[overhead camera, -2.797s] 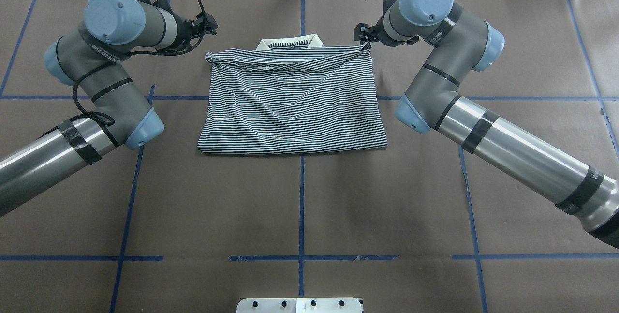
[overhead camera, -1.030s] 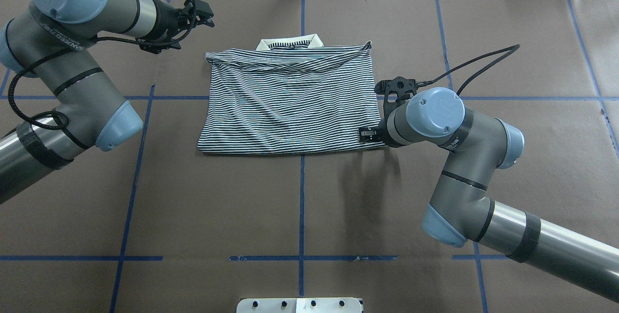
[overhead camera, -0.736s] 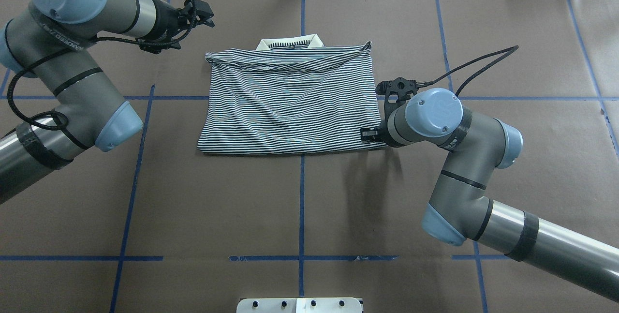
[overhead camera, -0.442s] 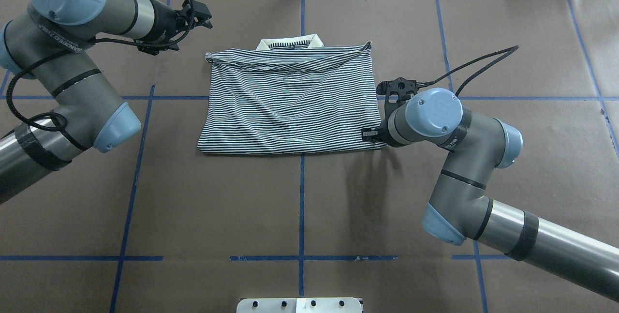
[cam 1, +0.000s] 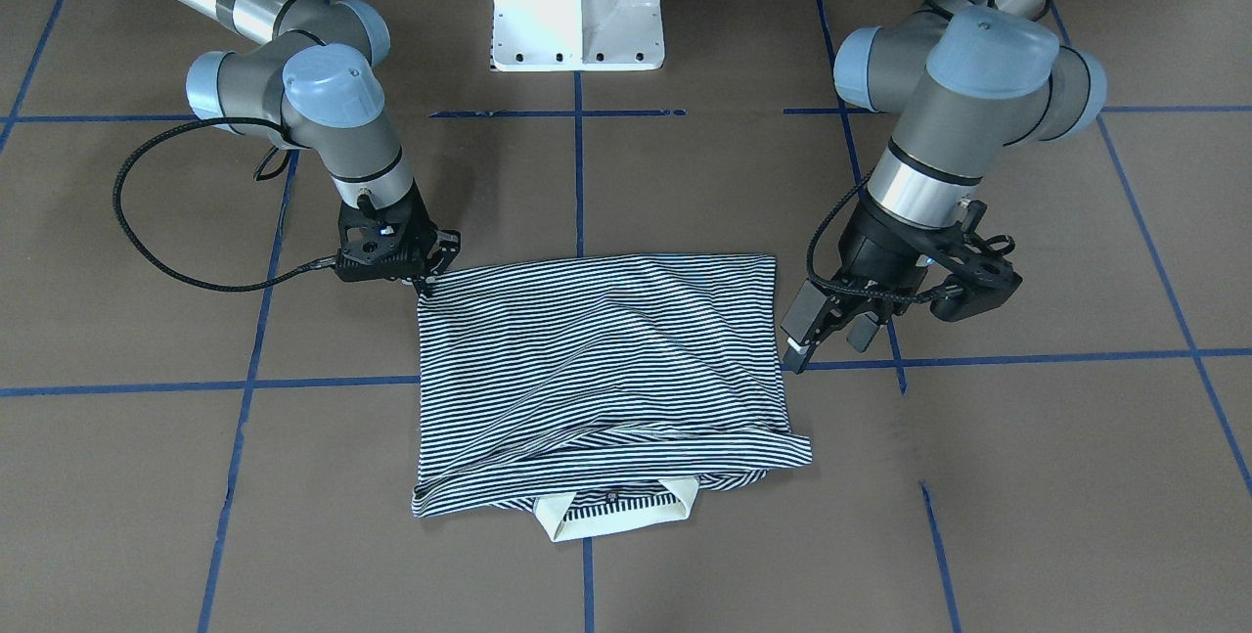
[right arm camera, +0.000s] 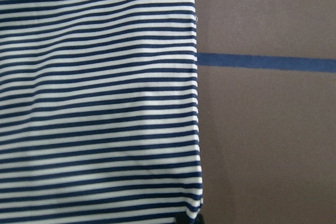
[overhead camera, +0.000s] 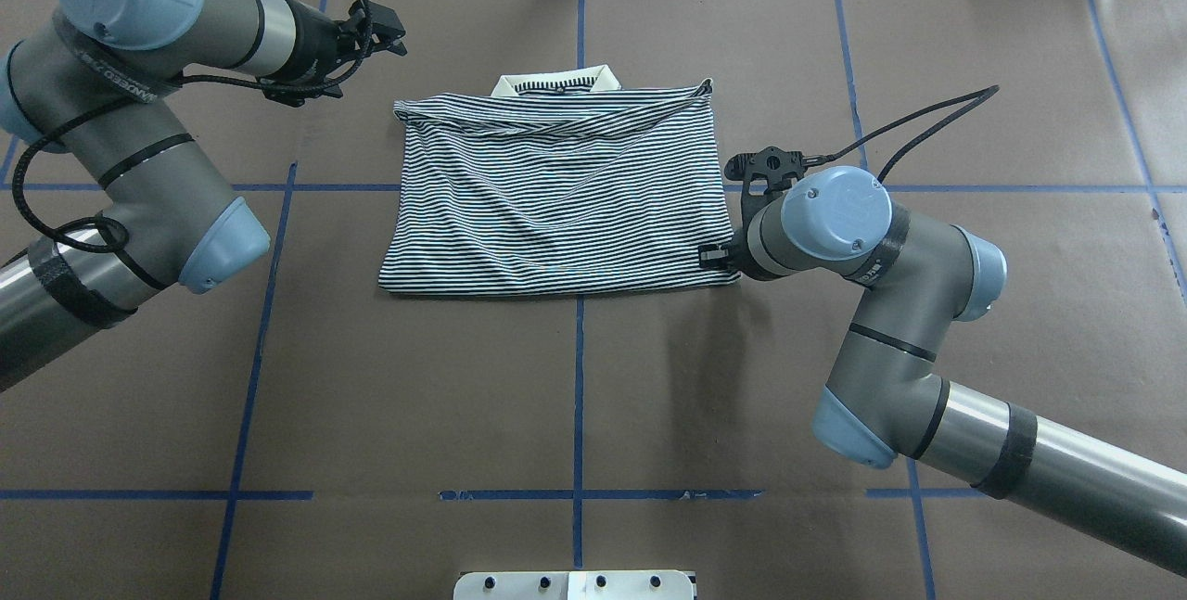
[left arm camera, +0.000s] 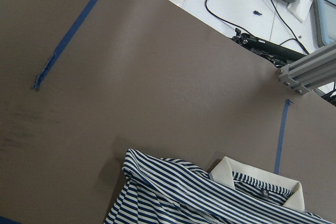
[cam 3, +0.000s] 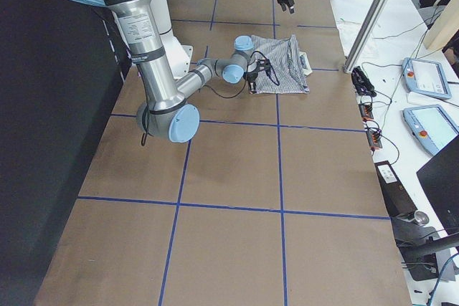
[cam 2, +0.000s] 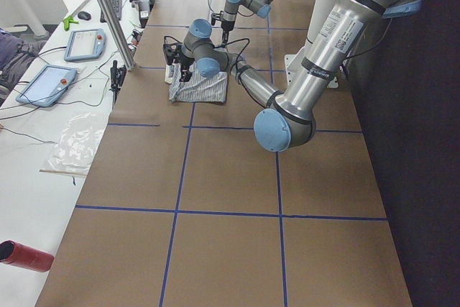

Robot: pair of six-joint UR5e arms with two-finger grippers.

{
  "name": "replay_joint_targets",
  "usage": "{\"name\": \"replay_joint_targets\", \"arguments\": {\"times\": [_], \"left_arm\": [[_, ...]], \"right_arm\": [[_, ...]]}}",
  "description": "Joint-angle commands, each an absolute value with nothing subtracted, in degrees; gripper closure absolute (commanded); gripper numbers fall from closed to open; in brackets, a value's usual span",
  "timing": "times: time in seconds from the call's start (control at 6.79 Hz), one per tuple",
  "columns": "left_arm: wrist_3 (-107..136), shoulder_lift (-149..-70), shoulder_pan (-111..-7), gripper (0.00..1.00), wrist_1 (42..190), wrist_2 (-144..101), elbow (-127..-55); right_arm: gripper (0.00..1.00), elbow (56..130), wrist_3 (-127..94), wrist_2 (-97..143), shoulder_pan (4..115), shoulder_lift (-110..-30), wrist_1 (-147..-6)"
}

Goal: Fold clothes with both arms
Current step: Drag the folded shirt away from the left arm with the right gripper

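Brown paper crossed by blue tape lines covers the table (overhead camera: 417, 396), and on it the striped shirt (overhead camera: 556, 201) lies folded into a rough rectangle. It sits midway between the table's left and right edges and closer to the far edge than to the robot. Its cream collar (overhead camera: 556, 81) pokes out from under the folded cloth on the side toward the far edge, and slack wrinkles run across the top layer. The right gripper (cam 1: 427, 279) is down at the shirt's corner nearest the robot on the right side, its fingertips touching the cloth there. They are pinched on the fabric. The right wrist view shows only the shirt's straight side edge against the paper and a blue line. The left gripper (cam 1: 829, 335) hangs above the table with its fingers spread apart and nothing between them. Seen from overhead, it sits off the shirt's far left corner, toward the table's far left corner. Its wrist camera looks down on that corner of the shirt and the collar. The white base (cam 1: 577, 7) stands at the robot's edge of the table.
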State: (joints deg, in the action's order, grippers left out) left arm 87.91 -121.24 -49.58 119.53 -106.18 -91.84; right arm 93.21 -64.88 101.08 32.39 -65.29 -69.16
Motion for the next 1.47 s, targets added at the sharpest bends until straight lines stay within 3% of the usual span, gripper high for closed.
{"name": "replay_joint_targets", "arguments": {"times": [0.0,0.59,0.88,1.03,1.32], "left_arm": [[88.0,-121.7,-49.6,0.0,119.4,-106.2,-92.0],[88.7,-121.7,-49.2,0.0,119.4,-106.5,-94.9],[89.1,-121.3,-46.8,0.0,116.0,-106.3,-99.6],[89.3,-121.2,-45.4,0.0,115.4,-106.3,-101.2],[95.0,-118.9,-35.7,0.0,106.0,-106.3,-109.8]], "right_arm": [[1.0,99.4,-65.7,101.5,32.7,-70.2,-69.3],[1.0,124.0,-70.0,107.8,20.8,-98.4,-69.6],[1.0,127.8,-81.8,107.4,9.8,-100.5,-69.5],[0.01,128.5,-81.9,107.3,9.1,-100.5,-69.3],[0.0,129.9,-82.5,104.4,10.8,-97.8,-68.5]]}}
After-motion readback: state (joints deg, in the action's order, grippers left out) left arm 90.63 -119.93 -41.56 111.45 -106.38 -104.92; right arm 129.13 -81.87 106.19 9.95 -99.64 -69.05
